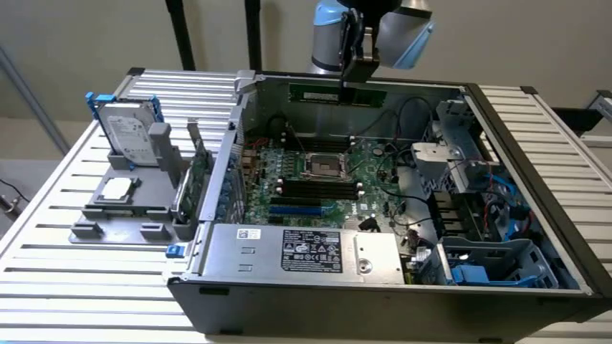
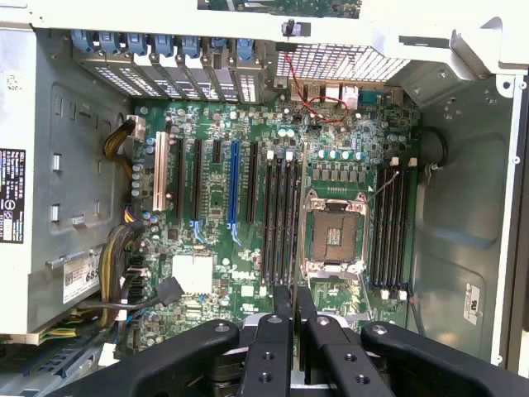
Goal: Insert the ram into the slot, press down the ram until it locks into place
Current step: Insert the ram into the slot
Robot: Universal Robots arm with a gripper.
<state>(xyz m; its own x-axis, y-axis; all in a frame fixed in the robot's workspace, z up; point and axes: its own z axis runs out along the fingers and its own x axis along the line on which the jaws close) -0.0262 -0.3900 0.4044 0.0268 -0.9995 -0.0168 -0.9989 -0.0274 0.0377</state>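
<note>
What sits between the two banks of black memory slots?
The square silver processor socket sits between the memory slots, seen in the wrist view.

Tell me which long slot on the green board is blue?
The blue expansion slot, alone in that colour: the slots beside it are black, and one end slot is white.

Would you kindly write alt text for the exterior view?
The end effector holds the ram level above the far side of an open computer case, apart from the black slots on the motherboard. A hard drive stands in a grey rack at the exterior view's left.
</note>
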